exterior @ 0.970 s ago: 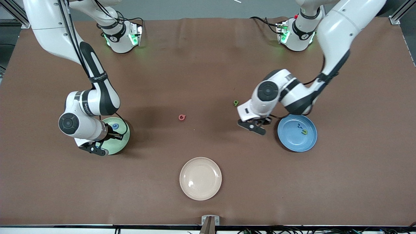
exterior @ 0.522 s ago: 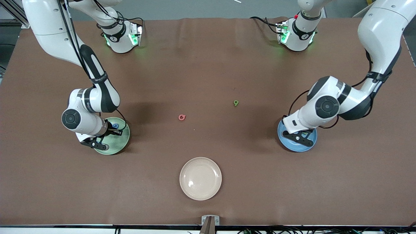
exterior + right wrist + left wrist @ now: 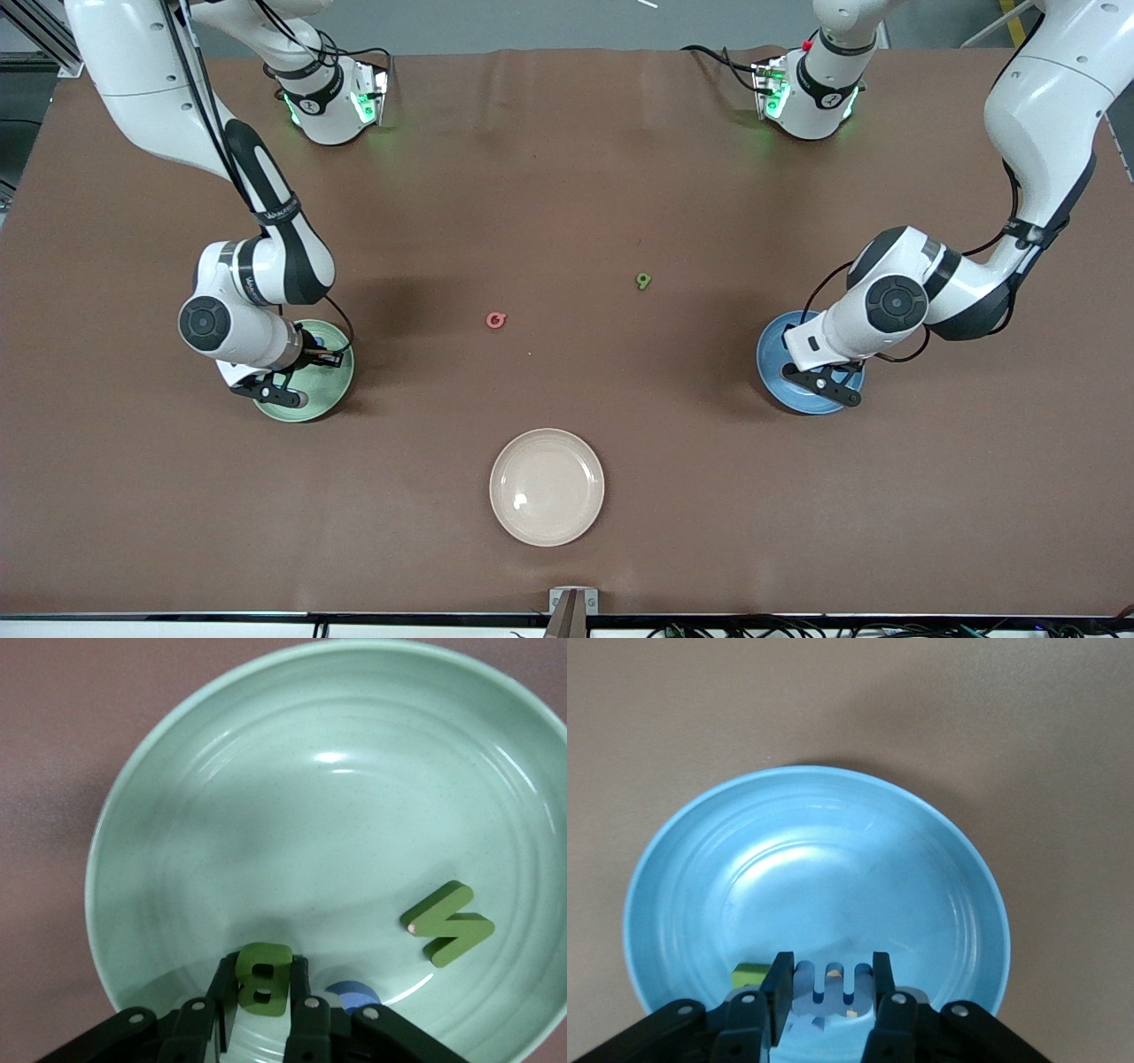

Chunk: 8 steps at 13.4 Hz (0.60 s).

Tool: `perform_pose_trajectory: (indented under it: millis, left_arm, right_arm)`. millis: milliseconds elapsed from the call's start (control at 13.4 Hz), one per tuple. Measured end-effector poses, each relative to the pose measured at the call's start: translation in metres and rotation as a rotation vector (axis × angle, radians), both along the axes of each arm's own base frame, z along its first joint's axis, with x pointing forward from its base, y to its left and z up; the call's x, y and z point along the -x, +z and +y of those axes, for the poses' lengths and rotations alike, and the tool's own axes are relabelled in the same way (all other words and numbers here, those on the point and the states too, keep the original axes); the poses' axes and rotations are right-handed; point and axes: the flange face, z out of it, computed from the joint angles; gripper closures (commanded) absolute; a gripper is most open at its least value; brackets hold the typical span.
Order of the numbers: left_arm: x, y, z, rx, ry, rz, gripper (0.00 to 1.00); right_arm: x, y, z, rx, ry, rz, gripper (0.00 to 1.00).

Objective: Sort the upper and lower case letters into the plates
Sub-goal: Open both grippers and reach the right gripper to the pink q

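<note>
The pale mint green plate (image 3: 334,383) lies toward the right arm's end of the table. My right gripper (image 3: 301,363) is just above it, shut on a green letter B (image 3: 263,979). In the right wrist view (image 3: 263,992) the plate (image 3: 310,815) also holds a green N (image 3: 447,923) and a partly hidden blue letter (image 3: 353,995). The blue plate (image 3: 778,381) lies toward the left arm's end. My left gripper (image 3: 826,368) is low over it, shut on a blue letter (image 3: 829,981). The left wrist view (image 3: 829,988) shows the plate (image 3: 815,859) and a green letter (image 3: 747,973) beside the fingers.
A red letter (image 3: 496,320) and a small green letter (image 3: 643,281) lie loose on the brown table between the two plates. A cream-beige plate (image 3: 547,486), with nothing in it, sits nearer to the front camera at mid-table.
My left arm has swung from beside the blue plate to over it. My right gripper has shifted slightly over the green plate.
</note>
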Motion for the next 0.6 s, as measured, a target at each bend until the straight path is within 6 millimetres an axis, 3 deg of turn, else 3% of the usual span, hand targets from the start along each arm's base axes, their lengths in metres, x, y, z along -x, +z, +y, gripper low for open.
perform_pose_trajectory:
  millis: [597]
  left_arm:
    - [0.023, -0.03, -0.008, -0.008, -0.033, 0.043, 0.77]
  right_arm:
    - [0.0, 0.0, 0.003, -0.002, 0.004, -0.003, 0.96]
